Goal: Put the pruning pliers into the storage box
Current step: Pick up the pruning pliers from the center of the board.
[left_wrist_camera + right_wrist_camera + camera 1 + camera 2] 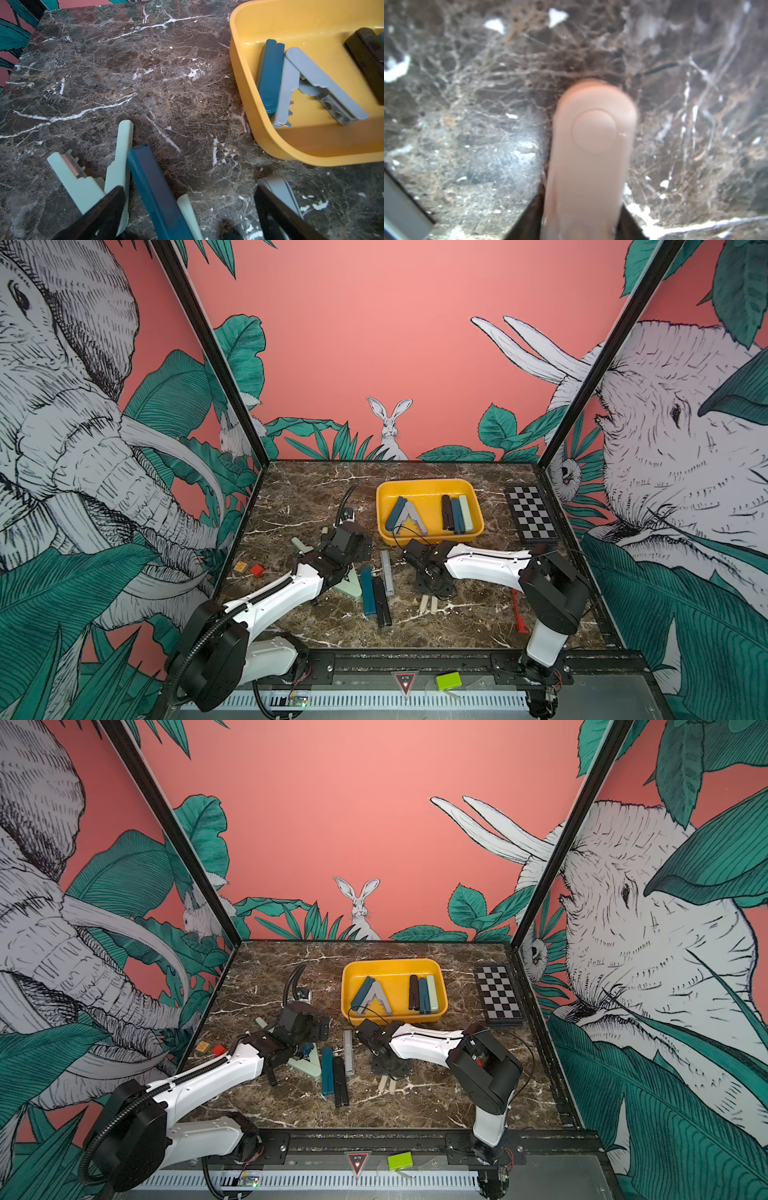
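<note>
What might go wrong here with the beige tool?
1. The right pincer squeezes the beige pliers with a long end poking out, so they might tilt or slip when lifted.
2. The storage box already holds five pliers; the open grey pliers fill space by its front wall, so the beige ones may land on top.
3. The open left pincer straddles teal pliers touching mint pliers; grabbing one might drag the other.
</note>
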`<action>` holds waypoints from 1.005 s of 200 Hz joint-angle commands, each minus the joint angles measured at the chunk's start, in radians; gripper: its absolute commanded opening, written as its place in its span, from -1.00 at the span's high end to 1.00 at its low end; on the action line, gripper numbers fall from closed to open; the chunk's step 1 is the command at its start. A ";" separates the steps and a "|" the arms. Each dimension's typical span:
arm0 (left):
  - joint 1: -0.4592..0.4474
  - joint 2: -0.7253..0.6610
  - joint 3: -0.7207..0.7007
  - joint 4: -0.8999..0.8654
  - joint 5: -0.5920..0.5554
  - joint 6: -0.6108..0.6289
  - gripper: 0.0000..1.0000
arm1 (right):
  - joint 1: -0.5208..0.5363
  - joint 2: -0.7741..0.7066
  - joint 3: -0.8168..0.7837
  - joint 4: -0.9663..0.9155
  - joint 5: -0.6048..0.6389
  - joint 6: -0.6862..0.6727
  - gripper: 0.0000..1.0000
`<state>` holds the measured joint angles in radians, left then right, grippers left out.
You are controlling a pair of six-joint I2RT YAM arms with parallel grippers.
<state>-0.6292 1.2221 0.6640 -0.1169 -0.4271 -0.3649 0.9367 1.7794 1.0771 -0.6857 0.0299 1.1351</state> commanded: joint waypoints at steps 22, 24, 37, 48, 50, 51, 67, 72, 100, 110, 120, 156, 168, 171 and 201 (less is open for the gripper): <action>0.005 -0.041 -0.020 0.003 -0.028 -0.005 -0.98 | -0.042 -0.014 -0.138 0.113 -0.065 0.018 0.99; 0.005 -0.043 -0.021 0.002 -0.028 -0.005 -0.98 | -0.045 -0.016 -0.143 0.118 -0.064 0.018 1.00; 0.005 -0.044 -0.021 -0.003 -0.034 -0.008 -0.98 | -0.058 -0.045 -0.162 0.140 -0.055 0.011 1.00; 0.005 -0.046 -0.021 -0.007 -0.038 -0.011 -0.98 | -0.065 -0.063 -0.151 0.117 -0.032 -0.015 1.00; 0.005 -0.046 -0.021 -0.007 -0.038 -0.013 -0.98 | -0.064 -0.067 -0.146 0.108 -0.028 -0.022 1.00; 0.005 -0.047 -0.021 -0.008 -0.038 -0.013 -0.98 | -0.064 -0.068 -0.143 0.104 -0.023 -0.026 1.00; 0.005 -0.047 -0.024 -0.007 -0.041 -0.020 -0.98 | -0.064 -0.095 -0.099 0.052 0.033 -0.098 1.00; 0.005 -0.047 -0.024 -0.007 -0.039 -0.022 -0.98 | -0.064 -0.106 -0.084 0.042 0.049 -0.124 1.00; 0.005 -0.046 -0.020 -0.025 -0.017 -0.023 -0.99 | -0.063 -0.168 0.004 -0.052 0.158 -0.224 1.00; 0.005 -0.049 -0.023 -0.031 -0.022 -0.029 -0.98 | -0.065 -0.188 0.047 -0.107 0.202 -0.249 1.00; 0.005 -0.054 -0.031 -0.033 -0.033 -0.038 -0.98 | -0.075 -0.231 0.080 -0.136 0.235 -0.271 1.00; 0.005 -0.066 -0.050 -0.025 -0.039 -0.060 -0.99 | -0.158 -0.318 0.148 -0.109 0.251 -0.363 1.00; 0.005 -0.063 -0.048 -0.026 -0.044 -0.066 -0.98 | -0.192 -0.320 0.186 -0.091 0.241 -0.409 1.00; 0.005 -0.061 -0.046 -0.026 -0.044 -0.066 -0.99 | -0.202 -0.317 0.195 -0.084 0.238 -0.422 1.00; 0.005 -0.043 -0.031 -0.033 -0.050 -0.072 -0.98 | -0.314 -0.229 0.316 -0.003 0.167 -0.530 1.00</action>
<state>-0.6292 1.1805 0.6254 -0.1295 -0.4561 -0.4118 0.6937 1.4815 1.3113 -0.7624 0.2268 0.7296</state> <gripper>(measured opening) 0.992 0.289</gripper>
